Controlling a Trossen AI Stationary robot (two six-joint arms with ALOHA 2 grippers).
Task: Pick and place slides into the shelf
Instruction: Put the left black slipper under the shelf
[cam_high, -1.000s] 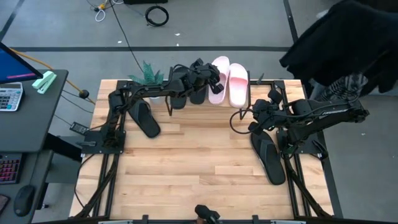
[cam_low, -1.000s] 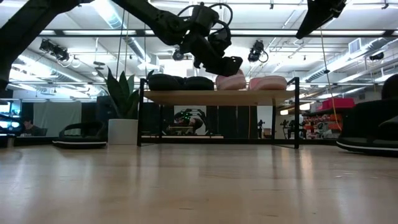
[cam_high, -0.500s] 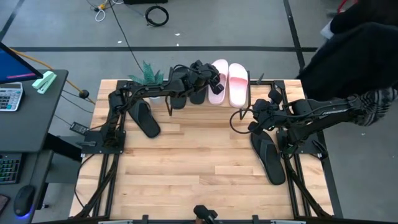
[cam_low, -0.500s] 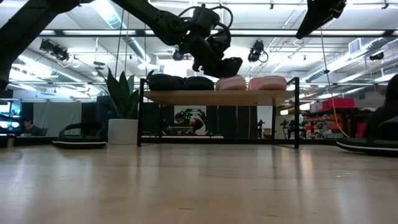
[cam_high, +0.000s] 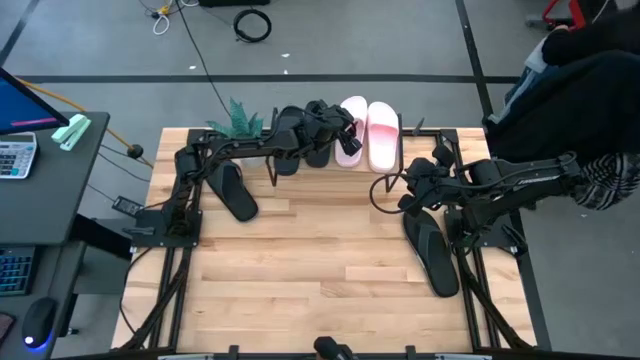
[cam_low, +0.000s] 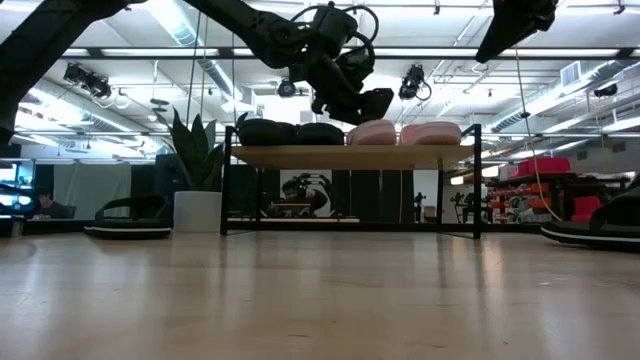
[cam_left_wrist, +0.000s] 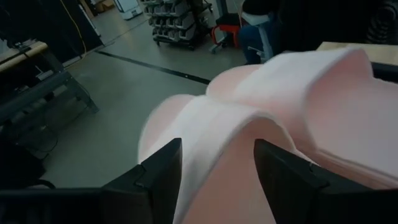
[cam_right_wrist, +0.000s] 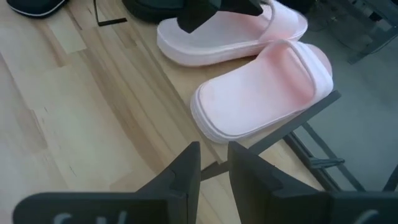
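Left wrist view: parted jaws astride smooth, rounded pink slide (cam_left_wrist: 249, 124); right jaws narrowly apart, empty.

You have free room in the middle of the worktop (cam_high: 320, 260); the shelf (cam_high: 335, 150) at its far edge is full with four slides (cam_high: 383, 135).

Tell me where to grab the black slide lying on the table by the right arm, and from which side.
Grip the slide by its wide strap, coming down from above. It seems to lie flat, sole down, so the arched strap is probably the only raised part a claw could close across; the sole's edges hug the table. The right claw is nearest, at the slide's shelf-side end.
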